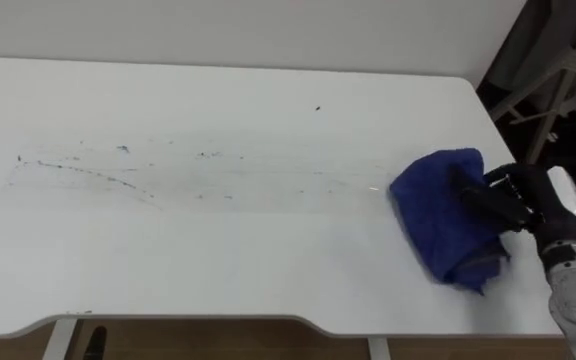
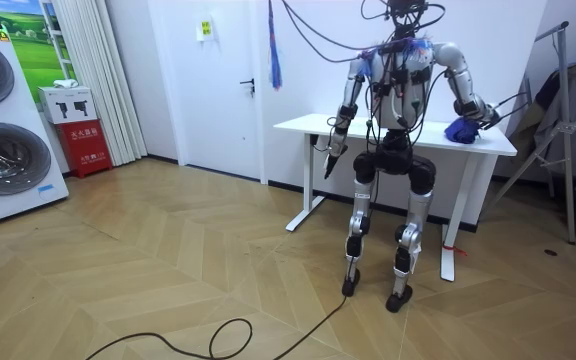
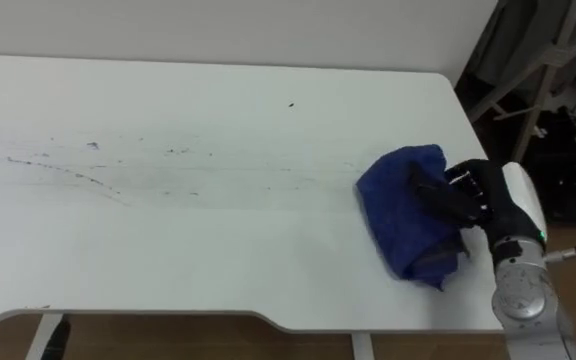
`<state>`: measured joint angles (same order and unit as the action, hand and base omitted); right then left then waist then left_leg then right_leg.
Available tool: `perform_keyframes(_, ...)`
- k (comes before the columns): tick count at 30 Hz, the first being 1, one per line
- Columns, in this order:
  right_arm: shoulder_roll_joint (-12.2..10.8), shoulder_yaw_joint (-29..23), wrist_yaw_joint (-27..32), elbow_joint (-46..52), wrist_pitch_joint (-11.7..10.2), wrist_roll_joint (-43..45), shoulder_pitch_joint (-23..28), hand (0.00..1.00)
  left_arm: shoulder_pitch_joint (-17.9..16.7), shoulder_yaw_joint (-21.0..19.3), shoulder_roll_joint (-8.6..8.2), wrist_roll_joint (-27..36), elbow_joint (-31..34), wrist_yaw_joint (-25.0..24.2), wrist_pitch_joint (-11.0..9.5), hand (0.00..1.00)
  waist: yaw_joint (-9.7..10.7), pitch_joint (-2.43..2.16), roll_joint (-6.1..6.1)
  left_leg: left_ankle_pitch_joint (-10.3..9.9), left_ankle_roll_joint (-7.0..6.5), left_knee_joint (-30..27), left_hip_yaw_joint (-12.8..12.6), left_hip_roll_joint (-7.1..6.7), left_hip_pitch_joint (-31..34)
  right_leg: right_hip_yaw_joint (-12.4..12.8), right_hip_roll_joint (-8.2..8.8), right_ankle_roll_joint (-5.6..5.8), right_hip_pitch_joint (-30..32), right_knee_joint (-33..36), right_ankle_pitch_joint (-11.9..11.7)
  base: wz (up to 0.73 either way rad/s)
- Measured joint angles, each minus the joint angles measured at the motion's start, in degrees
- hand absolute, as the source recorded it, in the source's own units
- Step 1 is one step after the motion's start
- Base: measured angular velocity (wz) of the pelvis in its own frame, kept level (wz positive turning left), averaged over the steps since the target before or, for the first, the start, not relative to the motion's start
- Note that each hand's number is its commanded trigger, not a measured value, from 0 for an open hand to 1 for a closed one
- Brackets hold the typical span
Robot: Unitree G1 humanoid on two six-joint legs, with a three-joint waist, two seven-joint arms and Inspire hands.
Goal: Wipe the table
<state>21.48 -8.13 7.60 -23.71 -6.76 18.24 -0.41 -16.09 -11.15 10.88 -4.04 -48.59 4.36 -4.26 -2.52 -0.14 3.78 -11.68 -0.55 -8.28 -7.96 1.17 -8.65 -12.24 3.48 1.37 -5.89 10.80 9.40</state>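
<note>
Left of frame, eye views: white table (image 1: pixel 268 270) carries a thin trail of dark marks (image 1: pixel 88 172), running from the far left toward centre as a faint streaked band. This is judged to be the dirt the wipe is meant for, not yet cleaned. Upper centre: one small dark speck (image 1: pixel 318 107), apart from the band and nearer the back edge. Right of centre: blue cloth (image 1: pixel 438 215) lies bunched on the tabletop at the right end of the streaked band, flat side down, near the table's right edge. Its placement suits the start or turn of a stroke, since from here a sweep leftward would run straight along the marks. Far right: right hand (image 1: pixel 513 200) comes in from the lower right, dark fingers curled into the cloth's folds and gripping it, palm to the right of it. The wad is likely held bunched so that pressure goes through a thick pad and the cloth does not slide out under the hand. Room view: the robot stands upright at the table's long side, facing it. Left hand (image 2: pixel 330 150) hangs idle by the table's front edge at the room view's left, clear of the wiping path; it is fully open. The cloth shows at the room view's right end of the table.
</note>
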Motion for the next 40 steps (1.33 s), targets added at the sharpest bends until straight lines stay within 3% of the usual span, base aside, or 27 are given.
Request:
perform_keyframes(7,0.22,-5.07,3.38,-0.33,-0.86,-1.47,0.67,0.00,-0.45,-0.25,0.01,0.01,-0.41,0.00,-0.03,0.00,1.35,0.06,0.43,-0.02,0.02,0.01,-0.21,0.08,-0.08,0.06,-0.07,0.00,0.04,-0.16,0.00,0.00)
perform_keyframes(14,0.71,-12.01,7.30,-6.31,-0.89,-9.77,1.45,0.00,-1.17,-3.26,0.00,-0.04,-1.73,0.51,0.00,0.00,2.80,0.04,0.76,-0.12,0.06,0.04,-0.74,0.11,0.78,0.84,-0.21,0.00,0.88,0.09,0.00,-0.04)
perform_keyframes(19,1.82,-19.25,12.77,-16.69,-0.87,-18.68,2.08,0.00,-1.79,-7.64,0.02,-0.27,-1.96,1.45,0.05,0.00,4.92,-0.37,1.49,-0.34,0.11,0.00,-0.81,0.20,0.95,1.05,-0.36,0.00,1.10,0.08,0.00,-0.02)
perform_keyframes(24,2.98,-22.53,14.66,-31.95,-0.01,-25.82,3.83,0.00,-2.76,-8.64,0.02,-0.60,-2.07,1.60,0.17,0.00,5.73,-0.25,1.83,-0.66,0.06,0.03,-0.82,0.21,0.26,1.02,-0.42,0.01,0.30,-0.03,0.02,0.00)
perform_keyframes(27,2.72,-22.43,14.67,-40.05,1.33,-28.67,6.55,0.00,-2.60,-8.88,-0.03,-0.79,-2.69,1.78,0.33,0.00,5.61,-0.11,1.91,-0.97,0.06,-0.03,-0.75,0.25,0.25,1.10,-0.47,0.04,0.34,0.01,0.04,-0.02)
perform_keyframes(29,2.05,-21.74,14.34,-43.20,2.22,-30.27,8.56,0.00,-2.89,-8.58,-0.04,-0.67,-3.05,1.80,0.71,0.00,5.60,-0.23,1.17,-1.15,0.04,-0.20,-0.65,0.27,0.32,1.07,-0.46,0.04,0.21,-0.03,0.04,0.00)
perform_keyframes(32,-1.10,-18.74,12.56,-46.62,3.96,-30.41,11.10,0.00,-3.24,-7.22,-0.04,-0.87,-3.91,1.82,1.93,0.00,5.59,-0.13,0.84,-1.38,0.08,-0.43,-0.65,0.35,0.32,0.89,-0.46,0.05,-0.03,-0.09,0.04,0.00)
perform_keyframes(35,-4.93,-11.92,9.85,-49.03,5.89,-26.72,12.44,0.00,-3.03,-4.85,-0.41,-5.06,-5.98,2.41,2.51,0.00,5.06,-0.08,0.19,-1.41,0.04,-0.59,-0.69,0.28,0.18,1.02,-0.43,0.05,-0.15,-0.15,0.04,0.00)
perform_keyframes(38,-8.08,-5.06,7.82,-50.79,7.90,-20.26,12.38,0.00,-2.35,-2.19,-0.87,-8.12,-10.45,4.03,3.63,0.00,4.30,0.06,-1.13,-1.88,-0.04,-1.33,-0.61,0.31,-0.19,0.98,-0.44,0.10,-0.58,-0.24,0.07,0.00)
perform_keyframes(40,-9.75,-1.05,6.86,-50.69,9.37,-15.97,11.37,0.00,-2.17,-0.65,-1.65,-9.70,-11.66,4.73,4.75,0.00,3.52,-0.10,-2.41,-1.97,-0.09,-1.37,-0.51,0.17,-0.20,0.88,-0.26,0.34,-0.67,-0.31,0.22,0.00)
